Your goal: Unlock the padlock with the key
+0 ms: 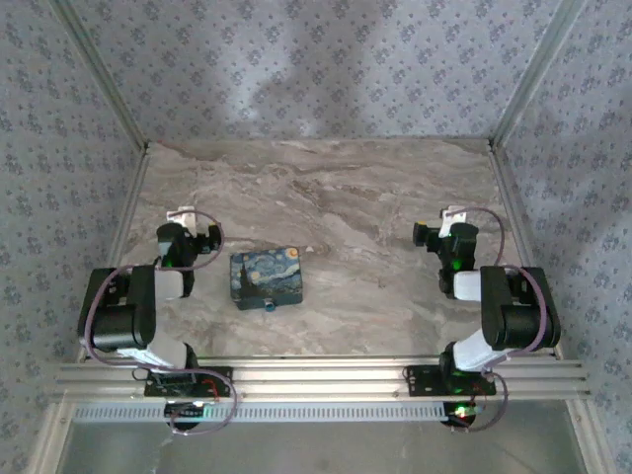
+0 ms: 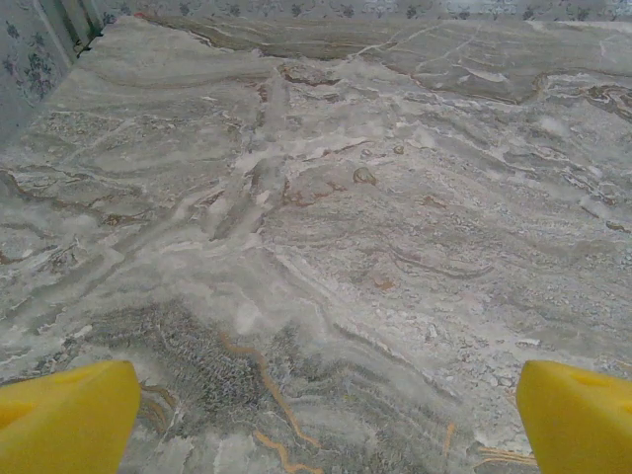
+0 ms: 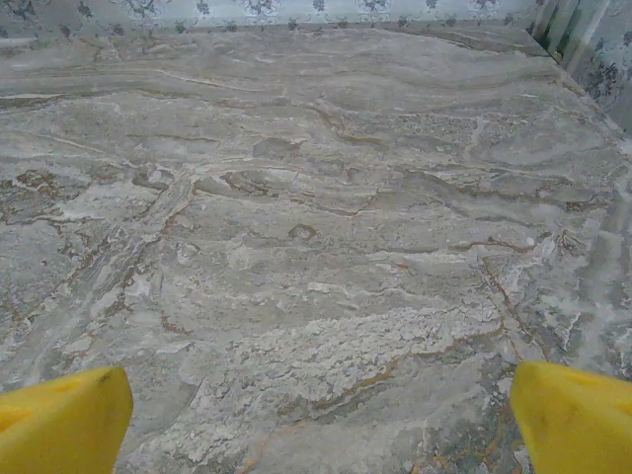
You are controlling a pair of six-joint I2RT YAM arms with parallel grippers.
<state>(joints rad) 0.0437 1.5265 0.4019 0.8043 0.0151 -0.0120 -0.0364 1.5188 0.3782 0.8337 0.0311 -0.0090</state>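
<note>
The padlock [image 1: 269,307] seems to be sitting as a tiny blue speck at the lower edge of the painted box [image 1: 267,276], left of centre in the top view, its axis too small to tell. The left fingers [image 2: 64,420], spread wide, are hovering just left of the box, the nearer pair. The right fingers [image 3: 59,420], equally spread, are hanging well apart at right, over the marble counter [image 1: 375,197] between patterned walls [image 1: 316,69].

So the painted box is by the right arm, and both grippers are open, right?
No. The box sits by the left arm, as the top view shows. The left gripper and right gripper are open.
</note>
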